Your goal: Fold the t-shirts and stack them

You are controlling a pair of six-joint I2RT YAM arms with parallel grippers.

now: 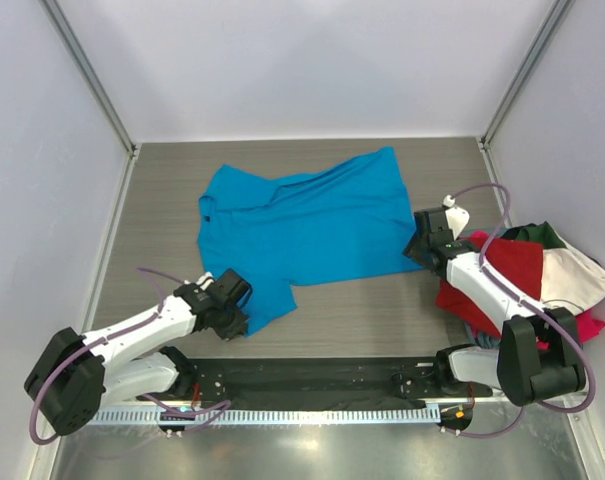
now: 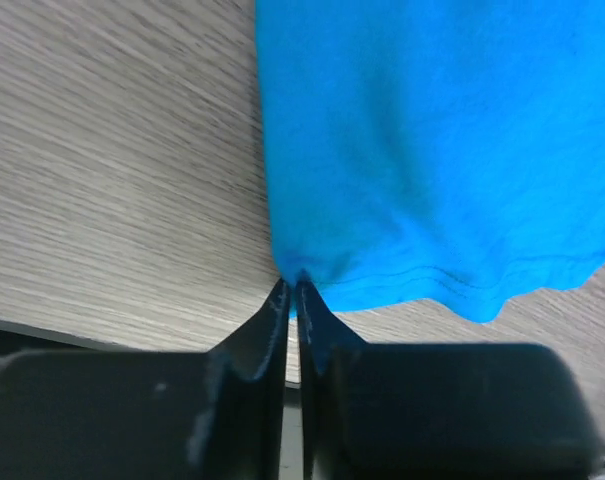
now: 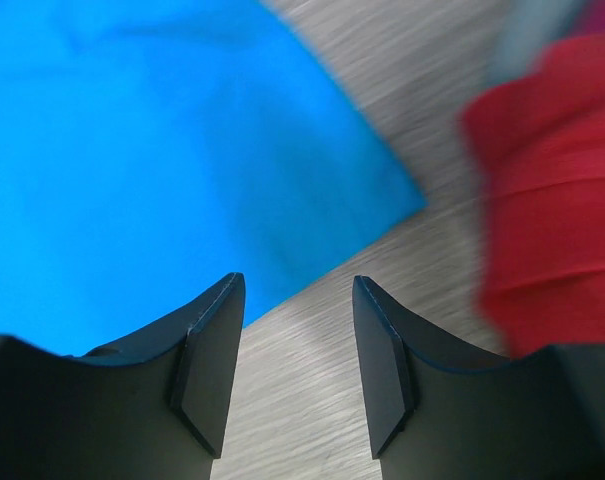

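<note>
Left jaws clamp blue t-shirt (image 1: 312, 225) sleeve, right jaws open; collar left, hem right

The left gripper (image 2: 290, 290) fills the near edge of the view, its two dark fingers (image 2: 262, 330) drawn almost together with only a thin slit between them. At their tips a corner of the blue t-shirt (image 2: 442, 140) is pinched, the cloth bunching slightly where it meets them. From there the shirt spreads away to the far right, covering most of that side. Its hem (image 2: 452, 282), with a double line of stitching, runs rightward from the tips and curves a little. To the left lies the grey wood-grain table (image 2: 112, 170), and a dark strip (image 2: 22, 335) crosses its near left corner.
</note>
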